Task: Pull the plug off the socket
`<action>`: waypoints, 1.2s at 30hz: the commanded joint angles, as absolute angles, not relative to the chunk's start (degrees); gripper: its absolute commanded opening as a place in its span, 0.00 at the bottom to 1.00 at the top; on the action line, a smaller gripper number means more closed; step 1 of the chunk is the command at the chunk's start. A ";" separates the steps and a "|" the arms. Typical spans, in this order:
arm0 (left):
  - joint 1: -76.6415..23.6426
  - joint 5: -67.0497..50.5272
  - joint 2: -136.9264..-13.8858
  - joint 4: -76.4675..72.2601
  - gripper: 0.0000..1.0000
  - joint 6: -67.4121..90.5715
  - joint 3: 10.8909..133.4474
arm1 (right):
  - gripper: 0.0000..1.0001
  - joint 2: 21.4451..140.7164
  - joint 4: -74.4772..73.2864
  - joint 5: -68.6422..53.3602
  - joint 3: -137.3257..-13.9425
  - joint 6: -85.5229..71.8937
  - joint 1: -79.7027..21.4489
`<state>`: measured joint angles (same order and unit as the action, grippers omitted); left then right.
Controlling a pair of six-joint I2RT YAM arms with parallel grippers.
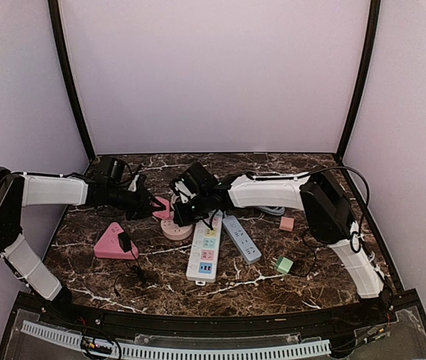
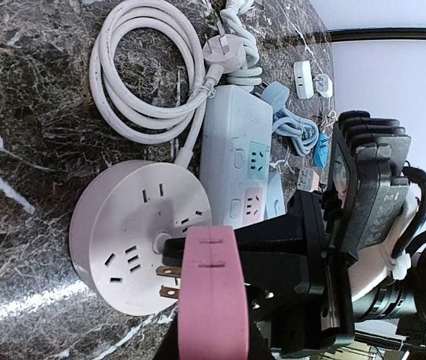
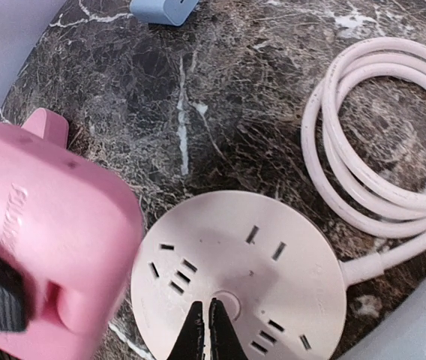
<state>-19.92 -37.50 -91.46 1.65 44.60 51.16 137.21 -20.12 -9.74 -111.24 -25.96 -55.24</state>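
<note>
Plug (image 2: 207, 300): pink, rounded block, two bare metal blades showing. It sits at the lower centre of the left wrist view, overlapping the round socket (image 2: 134, 236). Left gripper (image 1: 150, 204) is clamped on the plug. Right gripper (image 3: 207, 334) is closed and empty, tips on the socket's centre.

Top-view count:
- one round socket
- one white strip (image 1: 205, 253)
- one blue strip (image 1: 241, 238)
- one triangular socket (image 1: 108, 244)
- one pink cube (image 1: 286, 223)
- one green cube (image 1: 283, 264)

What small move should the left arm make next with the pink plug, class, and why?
Probably carry the pink rectangular plastic plug sideways, away from the round pale pink plastic socket disc, and lower it onto the dark marble table. The left claw grips the plug, its metal prongs show bare outside the slots, and the shut right claw sits on the disc's centre.
</note>
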 commanded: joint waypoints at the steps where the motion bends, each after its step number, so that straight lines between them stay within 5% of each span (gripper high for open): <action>1: -19.43 -32.14 -85.73 9.75 0.00 40.57 54.58 | 0.05 130.98 -22.84 -11.28 -109.65 -24.26 -54.23; 4: -19.42 -25.54 -83.42 14.58 0.00 38.86 57.24 | 0.13 127.49 -22.21 -11.14 -109.49 -23.42 -54.14; 13: -19.05 -2.03 -80.36 33.14 0.00 37.03 66.51 | 0.68 117.73 -19.77 -9.69 -104.57 -21.11 -53.83; 22: -17.40 18.60 -87.39 48.20 0.00 37.25 74.56 | 0.97 110.00 -16.85 -6.02 -96.41 -20.51 -53.28; 36: -10.27 25.26 -100.11 49.53 0.02 31.63 74.84 | 0.99 104.47 -17.77 -0.46 -89.41 -20.93 -52.21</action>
<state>-11.84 23.70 -98.37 47.72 34.41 74.11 106.59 -18.17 -2.63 -91.22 -20.64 -52.69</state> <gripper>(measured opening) 0.151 0.986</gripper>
